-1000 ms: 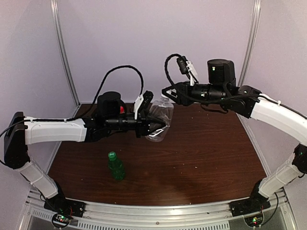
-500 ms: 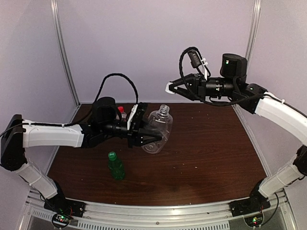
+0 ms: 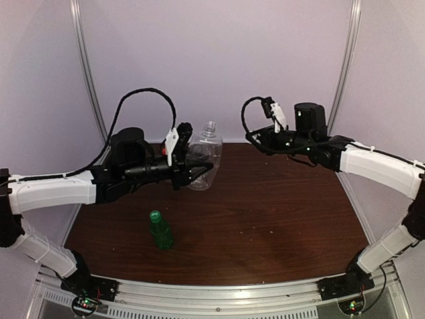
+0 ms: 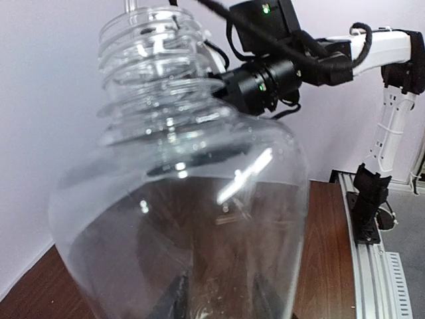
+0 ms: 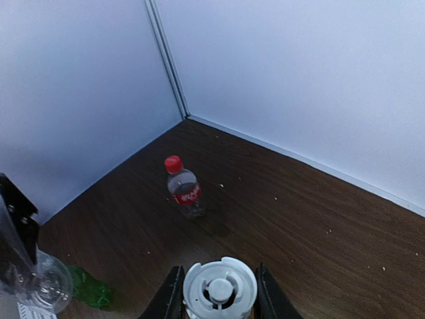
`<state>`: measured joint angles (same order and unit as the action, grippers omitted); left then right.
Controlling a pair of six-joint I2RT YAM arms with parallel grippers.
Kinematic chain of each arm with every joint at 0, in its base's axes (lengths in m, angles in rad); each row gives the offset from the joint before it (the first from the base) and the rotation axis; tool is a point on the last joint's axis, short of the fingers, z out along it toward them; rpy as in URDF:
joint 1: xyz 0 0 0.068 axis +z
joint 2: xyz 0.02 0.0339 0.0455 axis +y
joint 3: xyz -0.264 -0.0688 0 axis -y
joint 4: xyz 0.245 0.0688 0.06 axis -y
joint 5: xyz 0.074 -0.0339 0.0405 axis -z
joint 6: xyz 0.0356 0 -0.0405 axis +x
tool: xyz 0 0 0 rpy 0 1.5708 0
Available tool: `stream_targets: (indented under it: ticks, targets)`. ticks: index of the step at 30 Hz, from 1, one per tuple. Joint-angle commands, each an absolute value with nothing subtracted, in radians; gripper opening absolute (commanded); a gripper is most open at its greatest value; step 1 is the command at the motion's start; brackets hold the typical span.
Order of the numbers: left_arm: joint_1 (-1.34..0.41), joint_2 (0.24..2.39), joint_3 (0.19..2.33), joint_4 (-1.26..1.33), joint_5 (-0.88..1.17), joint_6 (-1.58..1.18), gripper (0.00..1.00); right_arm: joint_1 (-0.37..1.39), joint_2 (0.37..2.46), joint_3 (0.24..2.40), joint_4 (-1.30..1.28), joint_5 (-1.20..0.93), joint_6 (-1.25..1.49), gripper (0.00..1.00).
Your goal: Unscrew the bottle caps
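Tabletop of dark wood (image 3: 279, 219) fills the lower frame. At upper centre-left your left gripper (image 3: 202, 170) clamps the wide clear rounded plastic bottle (image 3: 201, 154), neck bare; at upper right your right gripper (image 3: 254, 138) pinches its small white round cap (image 5: 220, 288). One cap looks done: next, set both down and take the capped green plastic bottle (image 3: 161, 232), lower left.

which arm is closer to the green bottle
Left. The left arm reaches across just beyond the green bottle, holding the clear bottle; the right arm is farther off, at the back right.
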<state>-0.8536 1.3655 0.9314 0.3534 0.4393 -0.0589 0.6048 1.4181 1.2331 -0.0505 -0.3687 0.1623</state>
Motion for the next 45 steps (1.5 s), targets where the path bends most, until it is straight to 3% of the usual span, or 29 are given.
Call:
stream_targets:
  ticks: [1,13,30,38,45]
  targets:
    - [-0.851,1.322,0.926,0.348,0.250,-0.059,0.33,0.602,1.511,1.125,0.080,-0.189,0.120,0.02]
    - [-0.851,1.328,0.944,0.310,0.209,-0.078,0.36,0.594,1.834,1.081,0.267,-0.188,0.105,0.06]
    - [-0.851,1.338,0.948,0.295,0.198,-0.075,0.37,0.552,2.038,1.171,0.176,-0.192,0.186,0.15]
    - [-0.851,1.339,0.948,0.293,0.191,-0.072,0.38,0.546,2.050,1.159,0.171,-0.190,0.180,0.24]
    - [-0.851,1.336,0.944,0.289,0.183,-0.069,0.39,0.536,2.003,1.129,0.173,-0.194,0.173,0.42]
